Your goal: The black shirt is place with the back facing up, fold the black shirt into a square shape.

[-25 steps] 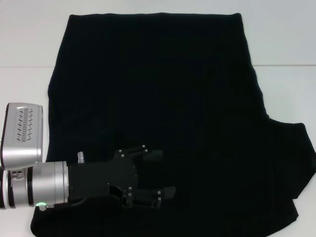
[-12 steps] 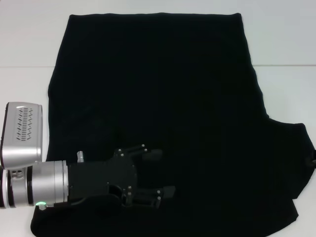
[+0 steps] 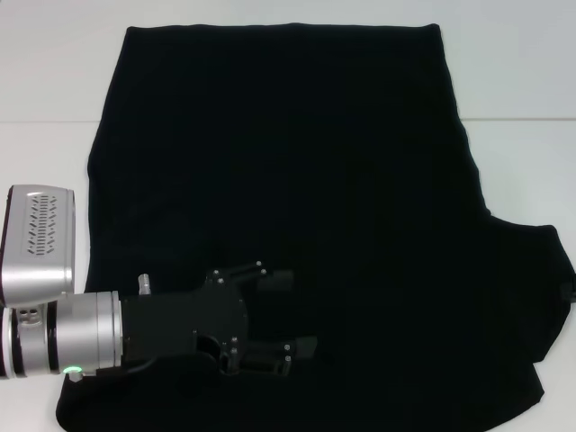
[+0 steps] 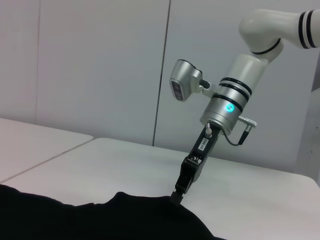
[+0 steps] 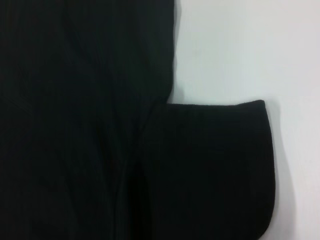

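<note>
One sleeve of the black shirt (image 3: 297, 180) still lay unfolded, spread well away from the left gripper (image 3: 286, 315), whose fingers stood apart just above the cloth. The right gripper (image 4: 181, 187) met that sleeve's edge; whether it was clamped could not be told. Soft, limp fabric like this probably sags, so gripping at the hems seemed wisest.

We read no text anywhere: the black shirt (image 3: 288, 207) lies plain side up, and the small label on the right gripper (image 4: 181, 186) arm is too small to decipher.
</note>
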